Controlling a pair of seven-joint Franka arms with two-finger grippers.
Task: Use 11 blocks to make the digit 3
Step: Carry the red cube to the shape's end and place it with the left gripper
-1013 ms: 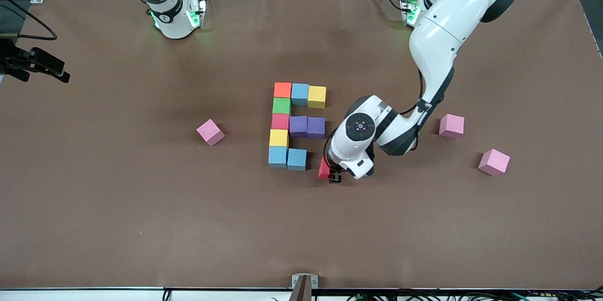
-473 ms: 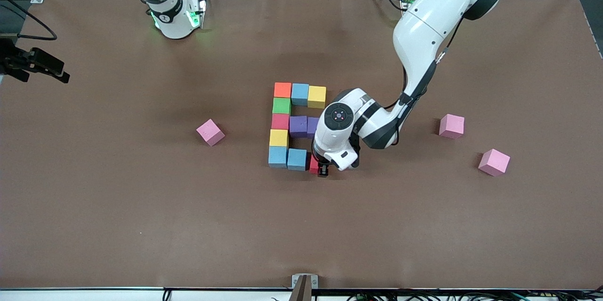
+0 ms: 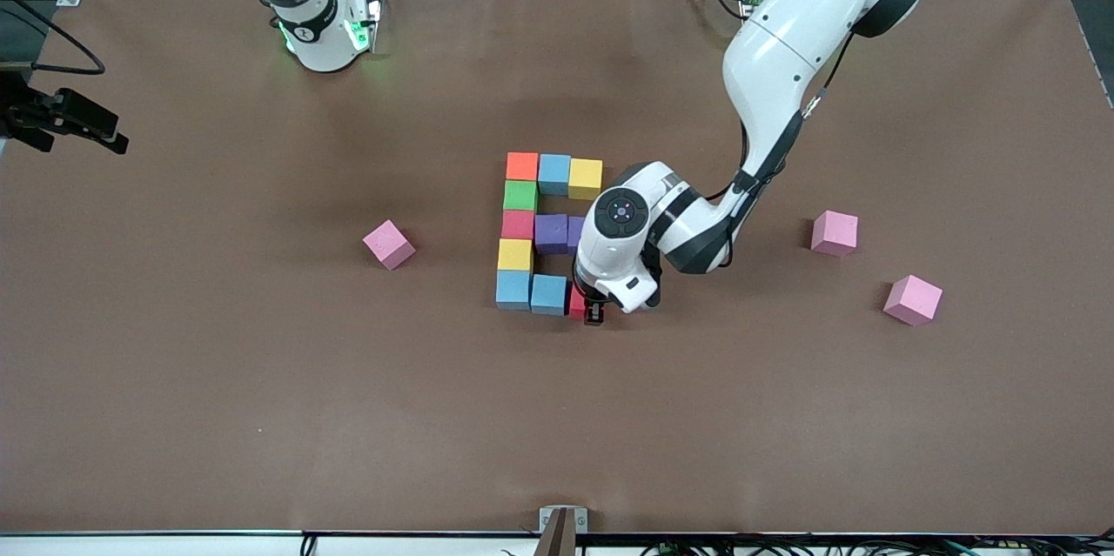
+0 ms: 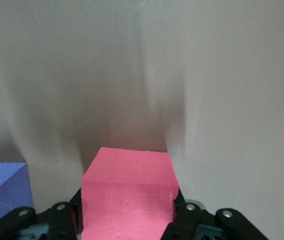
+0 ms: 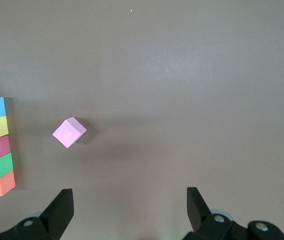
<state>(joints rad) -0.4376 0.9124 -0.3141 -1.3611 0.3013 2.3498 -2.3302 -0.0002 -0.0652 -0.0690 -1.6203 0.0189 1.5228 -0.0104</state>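
A: At the near end of the digit 3 (image 3: pixel 544 230), a red block (image 3: pixel 577 304) is being held by the left gripper (image 3: pixel 593 312), jaws closed on it, just beside the blue block (image 3: pixel 548 294).

B: Ten blocks are being shown as placed; the eleventh is being set but not yet released.

A: The right gripper (image 5: pixel 129 212) is being kept wide apart, waiting above the table (image 3: pixel 261 365).

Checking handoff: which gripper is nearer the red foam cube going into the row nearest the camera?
Left. The left gripper is shut on the red foam cube; the right gripper waits open, high above the table.
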